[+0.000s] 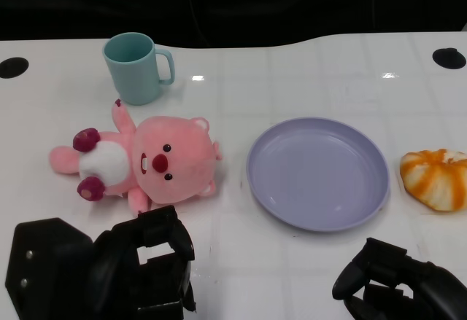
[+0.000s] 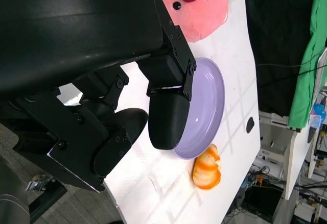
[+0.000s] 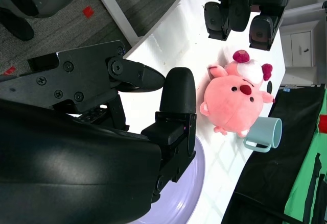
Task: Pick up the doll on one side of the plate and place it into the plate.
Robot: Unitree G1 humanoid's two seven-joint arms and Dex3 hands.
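Doll (image 1: 142,163): pink plush, lying on its back on the white table (image 1: 306,65), just left of the lilac plate (image 1: 317,173) and apart from its rim. Untouched, so the pickup not yet begun; approach stage, by the look of it. Left hand (image 1: 149,262) near the table edge, just short of the doll's head, fingers closed, holding nothing. Right hand (image 1: 398,283) low by the plate's near rim, fingers closed, empty too. Next, probably: reach forward with the left hand, close around the soft body, lift, carry right over the rim. Teal mug (image 1: 135,67) behind the doll. Orange-striped bun (image 1: 435,178) right of the plate.
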